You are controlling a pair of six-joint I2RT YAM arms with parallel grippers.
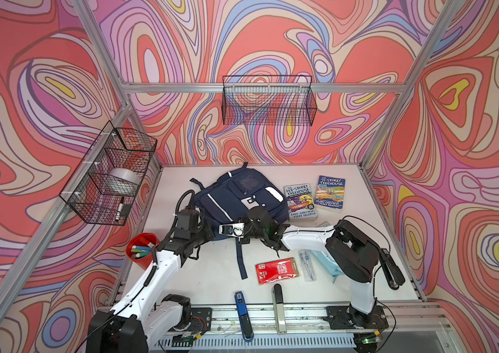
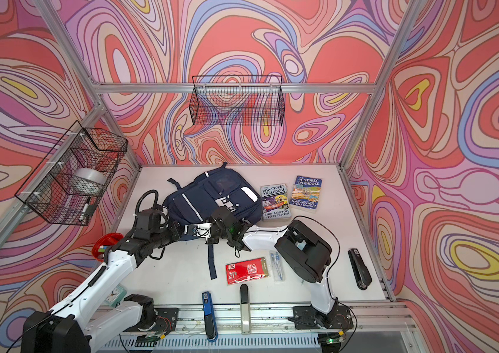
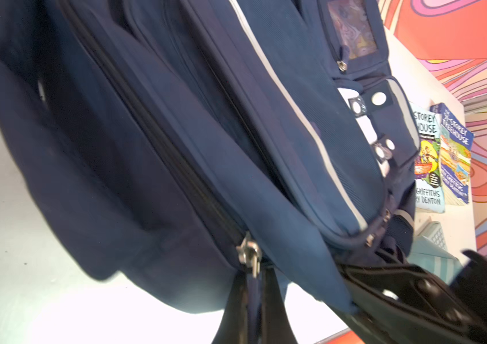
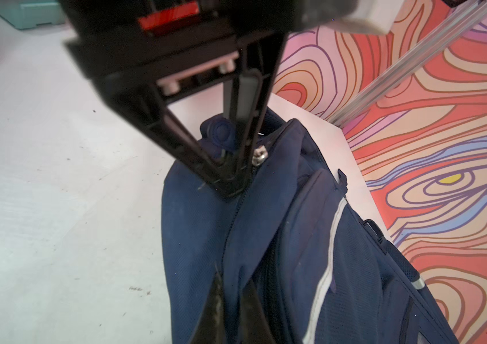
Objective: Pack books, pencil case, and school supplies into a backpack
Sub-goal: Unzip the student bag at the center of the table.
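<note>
The navy backpack (image 1: 236,195) (image 2: 211,195) lies flat on the white table, its main zip shut. My left gripper (image 3: 255,274) (image 4: 233,184) is shut on the pull tab of the metal zip slider (image 3: 248,250). Facing it, my right gripper (image 4: 232,286) is shut on a fold of fabric along the same zip. Two books (image 1: 300,201) (image 1: 330,194) lie right of the backpack. The red packet (image 1: 275,270) and pen pack (image 1: 307,266) lie in front. The light blue pencil case (image 1: 326,262) is partly hidden under my right arm. A corner of the calculator (image 3: 436,235) shows.
A red cup of markers (image 1: 141,249) stands by my left arm. A blue stapler (image 1: 243,314) and a grey bar (image 1: 278,308) lie at the front edge, a black stapler (image 2: 359,269) at the right. Wire baskets (image 1: 107,174) (image 1: 268,101) hang on the walls.
</note>
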